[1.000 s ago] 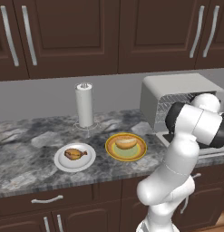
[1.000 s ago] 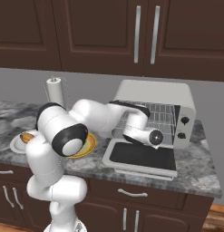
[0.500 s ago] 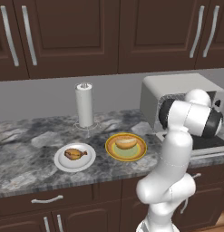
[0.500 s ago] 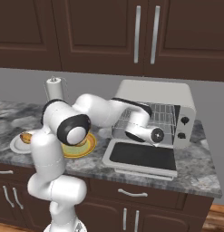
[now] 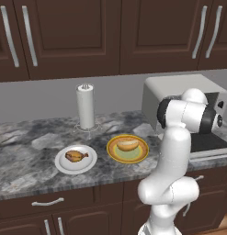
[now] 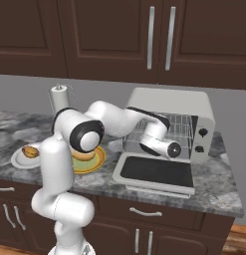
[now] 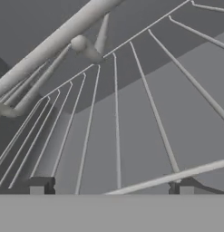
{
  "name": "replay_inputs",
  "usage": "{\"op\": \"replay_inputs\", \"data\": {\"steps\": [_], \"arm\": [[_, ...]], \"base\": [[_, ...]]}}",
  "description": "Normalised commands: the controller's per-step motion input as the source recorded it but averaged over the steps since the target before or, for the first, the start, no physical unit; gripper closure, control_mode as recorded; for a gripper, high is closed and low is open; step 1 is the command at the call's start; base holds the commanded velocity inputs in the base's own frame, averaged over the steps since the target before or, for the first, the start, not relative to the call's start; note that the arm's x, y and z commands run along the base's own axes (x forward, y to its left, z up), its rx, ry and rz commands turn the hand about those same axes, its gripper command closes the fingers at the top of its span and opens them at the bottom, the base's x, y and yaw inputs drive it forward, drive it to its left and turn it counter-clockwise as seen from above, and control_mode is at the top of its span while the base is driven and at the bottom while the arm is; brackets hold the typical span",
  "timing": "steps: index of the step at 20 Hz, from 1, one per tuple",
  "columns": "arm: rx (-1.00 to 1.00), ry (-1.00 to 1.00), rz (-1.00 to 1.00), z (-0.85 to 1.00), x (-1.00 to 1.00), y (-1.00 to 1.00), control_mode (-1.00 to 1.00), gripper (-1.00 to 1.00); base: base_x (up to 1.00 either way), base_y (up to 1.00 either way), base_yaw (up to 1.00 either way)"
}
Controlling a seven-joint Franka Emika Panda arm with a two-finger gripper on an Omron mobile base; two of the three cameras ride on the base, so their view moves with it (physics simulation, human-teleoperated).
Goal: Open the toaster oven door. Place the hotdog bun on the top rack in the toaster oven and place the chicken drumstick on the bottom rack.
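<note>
Jaws wide, holding nothing, at the toaster oven mouth over the dropped toaster oven door, thin wire rack bars just ahead in hand view. Hotdog bun on yellow plate, chicken drumstick on white plate, both well left on the marbled worktop. Arm hides most of the oven cavity in left base view.

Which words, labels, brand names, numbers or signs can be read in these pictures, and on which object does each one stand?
None: no readable text appears in any view.
The toaster oven carries no brand name, and its two dark knobs have no legible marks around them.
The paper towel roll, the plates and the cabinet doors are plain.
</note>
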Motion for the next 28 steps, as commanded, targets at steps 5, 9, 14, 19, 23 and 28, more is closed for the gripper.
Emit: {"op": "replay_inputs", "data": {"steps": [5,9,14,19,23,28], "arm": [[0.07,-0.01,0.00,-0.05,0.26,0.00,-1.00,-1.00],[0.07,0.00,0.00,-0.10,0.19,0.00,-1.00,-1.00],[0.05,-0.03,0.02,-0.09,0.13,0.00,-1.00,-1.00],[0.08,-0.10,0.02,0.00,0.07,0.03,-1.00,-1.00],[0.08,-0.10,0.01,0.00,0.13,0.07,-1.00,-1.00],[0.06,-0.01,0.00,0.00,0.27,0.09,-1.00,-1.00]], "base": [[0.00,0.00,0.00],[0.00,0.00,0.00],[0.00,0.00,0.00],[0.00,0.00,0.00],[0.00,0.00,0.00],[0.00,0.00,0.00]]}}
